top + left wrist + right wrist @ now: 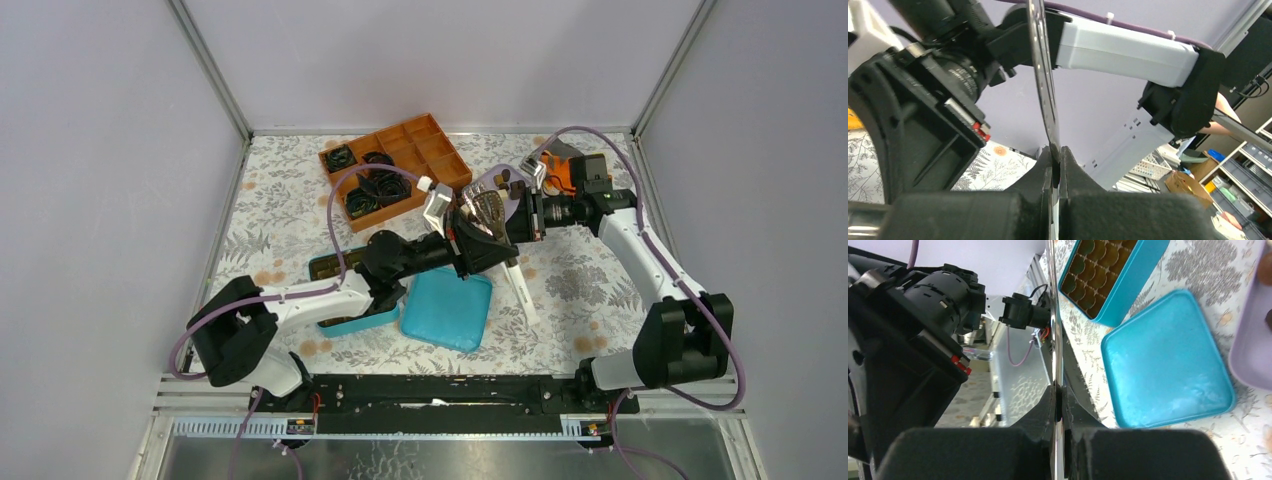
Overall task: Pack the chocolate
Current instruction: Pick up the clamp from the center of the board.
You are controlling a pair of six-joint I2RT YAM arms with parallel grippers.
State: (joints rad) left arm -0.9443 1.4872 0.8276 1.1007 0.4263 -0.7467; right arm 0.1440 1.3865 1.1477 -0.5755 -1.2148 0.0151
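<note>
A few brown chocolate pieces (508, 180) lie on a lilac tray (487, 180) behind the arms. Two brown pieces show at the right edge of the right wrist view. Both grippers meet above the table's middle on a slotted metal utensil (487, 212) with a white handle (522, 290). My left gripper (1056, 150) is shut on its thin blade (1044, 75), seen edge-on. My right gripper (1059, 387) is shut on the same blade (1053, 310). The open teal box (1108, 275) with its moulded cavities sits beyond.
The teal lid (447, 308) lies flat near the front, beside the teal box (355, 320). An orange divided organizer (395, 165) holding black crinkled paper cups stands at the back left. An orange-and-grey thing (570, 170) sits at the back right.
</note>
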